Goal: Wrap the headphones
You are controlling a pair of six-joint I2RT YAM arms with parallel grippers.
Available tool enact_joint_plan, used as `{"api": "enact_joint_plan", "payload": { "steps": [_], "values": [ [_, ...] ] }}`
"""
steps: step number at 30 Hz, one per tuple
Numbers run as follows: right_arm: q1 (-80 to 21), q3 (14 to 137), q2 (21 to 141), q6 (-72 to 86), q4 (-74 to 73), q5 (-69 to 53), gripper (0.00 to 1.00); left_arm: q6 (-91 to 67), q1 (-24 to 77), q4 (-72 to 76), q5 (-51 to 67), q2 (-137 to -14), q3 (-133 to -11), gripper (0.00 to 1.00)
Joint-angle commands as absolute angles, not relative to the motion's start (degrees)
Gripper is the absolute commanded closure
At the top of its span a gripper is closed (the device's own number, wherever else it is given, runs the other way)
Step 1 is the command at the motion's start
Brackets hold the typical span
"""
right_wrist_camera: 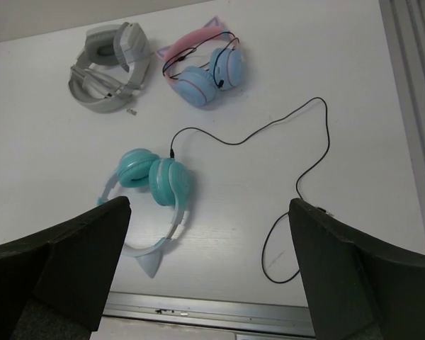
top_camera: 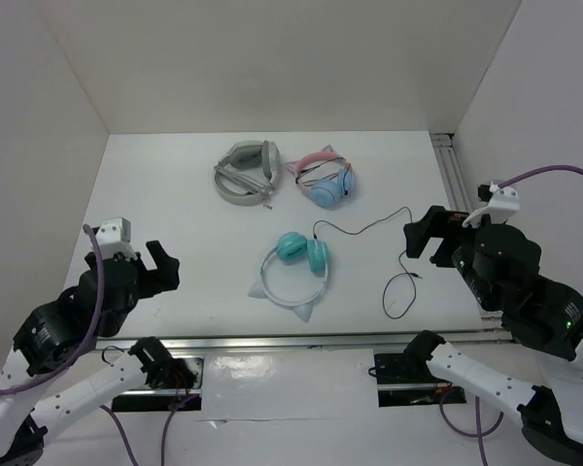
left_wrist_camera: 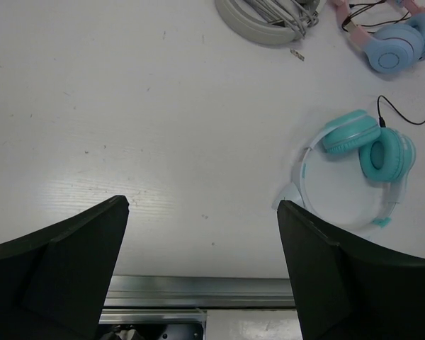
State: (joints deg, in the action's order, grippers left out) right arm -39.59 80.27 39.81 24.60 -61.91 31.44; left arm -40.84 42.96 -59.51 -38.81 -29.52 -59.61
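Teal headphones (top_camera: 306,253) between left gripper (top_camera: 163,268) and right gripper (top_camera: 417,237), untouched, both spread open

three sets of headphones on one table (top_camera: 155,184): one teal headphones (top_camera: 293,248) at the centre, one grey headphones (top_camera: 245,171) at 11 o'clock from it, and one pink-banded headphones (top_camera: 323,184) at 1 o'clock. each set has two ear cups. the teal and the pink-banded sets each carry two cat ears. one long black cable (right_wrist_camera: 327,127) trails from the teal set toward 3 o'clock. two grippers, two fingers apiece: left gripper (top_camera: 167,270) at 9 o'clock, right gripper (top_camera: 415,241) at 3 o'clock.
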Motion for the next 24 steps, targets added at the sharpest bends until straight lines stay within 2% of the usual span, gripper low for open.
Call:
{"api": "enact_joint_plan", "payload": {
  "steps": [1,6,13,16,17,19,24],
  "values": [
    [-39.81,82.27,39.11,24.26,-61.70,33.13,0.00,-41.75,43.15,-57.48,-40.61,-27.43,-59.68,0.01],
    [-39.81,82.79,39.11,24.26,-61.70,33.13,0.00,-41.75,43.15,-57.48,-39.99,-26.37,-59.68,0.01],
    [-39.81,79.90,40.16,22.41,-57.84,32.51,0.00,-41.99,43.15,-46.60,-27.08,-28.64,-55.20,0.01],
    [-39.81,76.66,40.69,22.41,-56.52,32.52,0.00,-51.57,43.15,-41.59,-22.95,-39.17,-50.55,0.01],
    [-39.81,74.99,41.39,22.93,-55.90,32.52,0.00,-59.25,44.81,-37.74,-20.50,-45.81,-47.67,0.01],
    [-39.81,73.57,41.40,22.94,-55.12,31.74,0.00,-62.55,47.00,-36.57,-20.48,-51.65,-46.94,0.01],
    [-39.81,69.97,41.92,22.94,-53.09,29.53,0.00,-85.48,54.22,-32.26,-24.25,-64.40,-46.93,0.01]
  ]
}}
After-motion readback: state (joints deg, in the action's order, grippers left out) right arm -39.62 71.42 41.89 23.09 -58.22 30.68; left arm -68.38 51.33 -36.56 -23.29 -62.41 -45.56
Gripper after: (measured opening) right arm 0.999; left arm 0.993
